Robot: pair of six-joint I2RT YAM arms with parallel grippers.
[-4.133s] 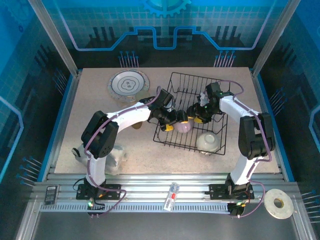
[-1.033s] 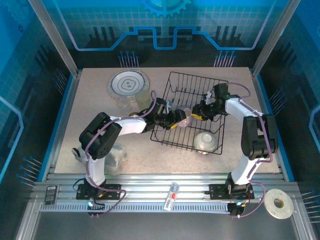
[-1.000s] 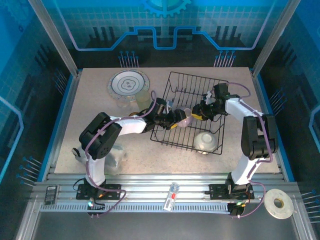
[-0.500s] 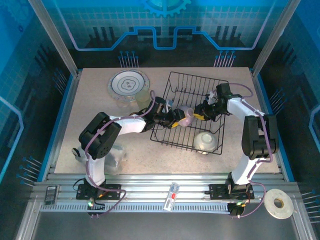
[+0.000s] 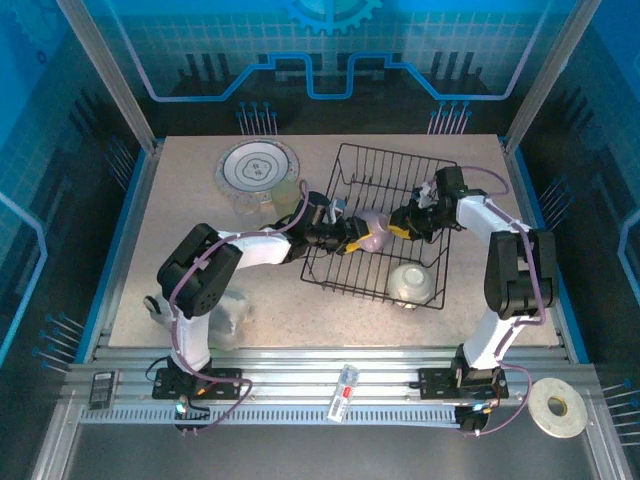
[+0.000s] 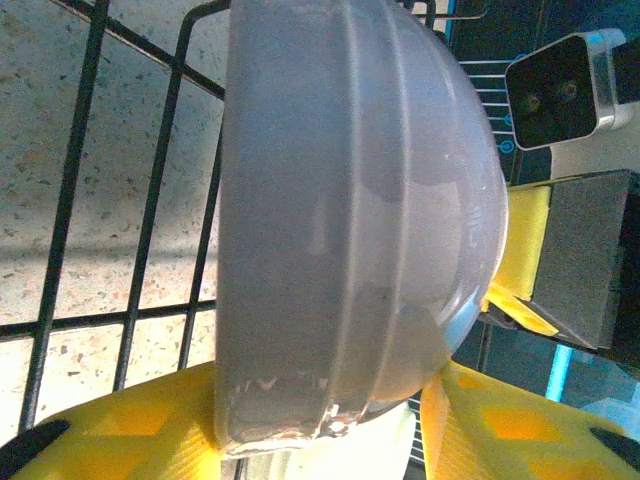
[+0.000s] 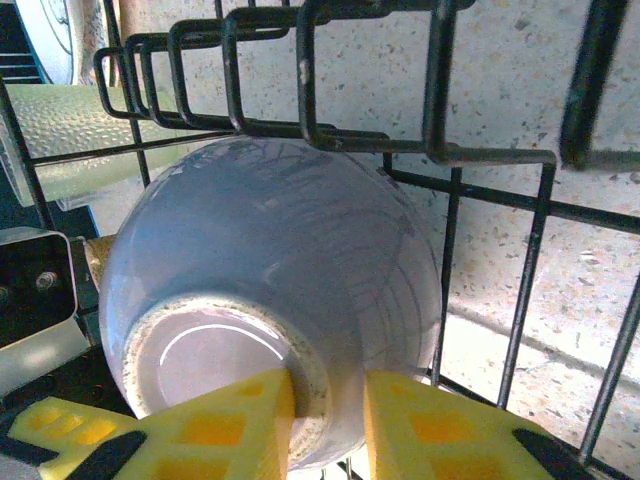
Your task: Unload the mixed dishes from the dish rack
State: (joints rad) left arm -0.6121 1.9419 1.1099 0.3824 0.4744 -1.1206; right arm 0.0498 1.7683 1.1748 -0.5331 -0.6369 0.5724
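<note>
A lilac bowl [image 5: 372,235] hangs on its side inside the dish rack [image 5: 400,155], between both grippers. My right gripper [image 5: 395,228] is shut on the bowl's foot ring [image 7: 300,400], one yellow finger inside the ring and one outside. My left gripper [image 5: 353,240] comes from the left, and its yellow fingers [image 6: 130,440] press the rim and the rounded wall of the lilac bowl [image 6: 350,200]. A white bowl [image 5: 412,282] sits upside down in the rack's near right corner. A patterned white plate [image 5: 258,168] lies on the table, left of the rack.
A pale translucent cup [image 5: 288,195] stands between the plate and the rack, close to the left forearm; it also shows through the rack wires [image 7: 440,150]. A whitish plastic lump [image 5: 230,320] lies by the left arm's base. A tape ring [image 5: 557,407] lies off the table, front right.
The left jaws have narrowed onto the lilac bowl. The bowl and both grippers have shifted slightly toward the back of the rack.
</note>
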